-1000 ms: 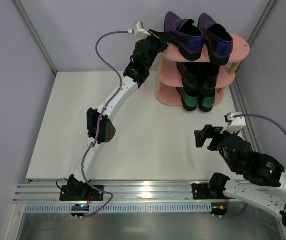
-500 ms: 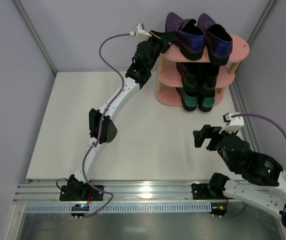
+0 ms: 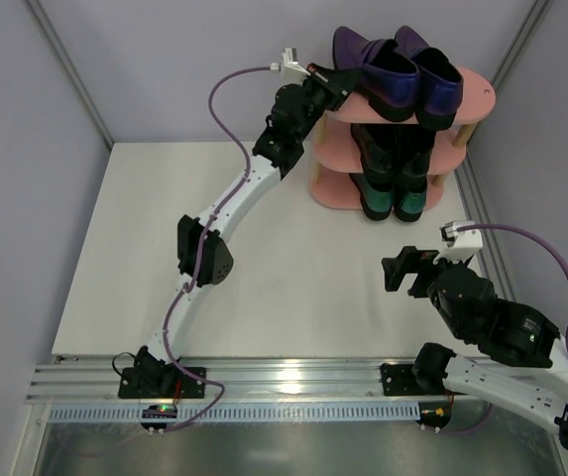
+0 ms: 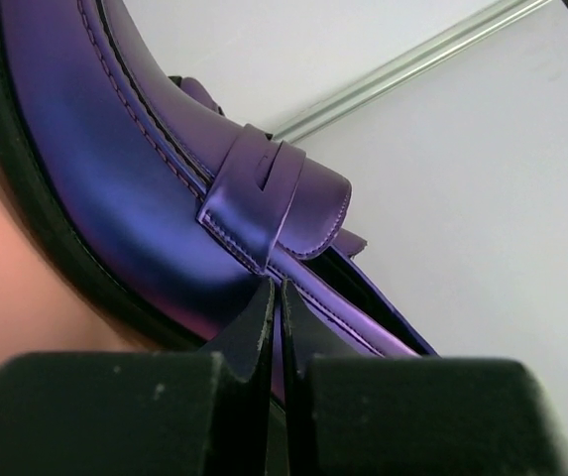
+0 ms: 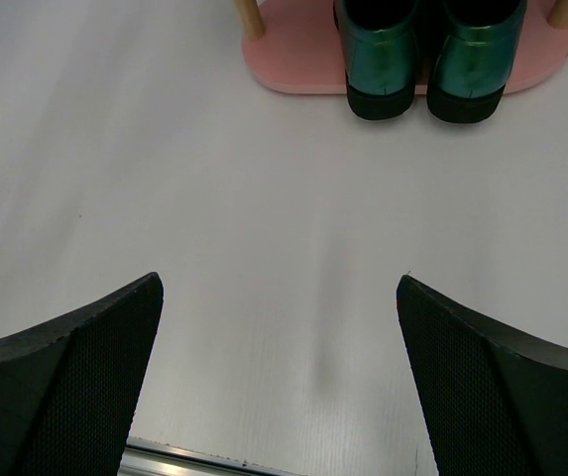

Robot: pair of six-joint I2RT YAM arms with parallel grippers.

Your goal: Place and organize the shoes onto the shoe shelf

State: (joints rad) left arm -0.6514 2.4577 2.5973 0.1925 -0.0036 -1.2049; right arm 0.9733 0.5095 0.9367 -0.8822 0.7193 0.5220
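Two fingers of our right pincer (image 5: 279,293) stand apart, well above the surface (image 5: 264,198). Upper centre, our left pincer (image 4: 276,290), fingers together, meets the purple shoe (image 4: 155,188) atop the shoe shelf (image 3: 477,96); we should nudge gently, keeping the pair parallel.

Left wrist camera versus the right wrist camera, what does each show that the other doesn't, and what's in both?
Only the left wrist view: a glossy metallic purple loafer seen close up, with the left gripper shut beside it. Only the right wrist view: the heels of two dark green loafers, the white table, and the right gripper wide open. Both: pink boards of the shoe shelf.
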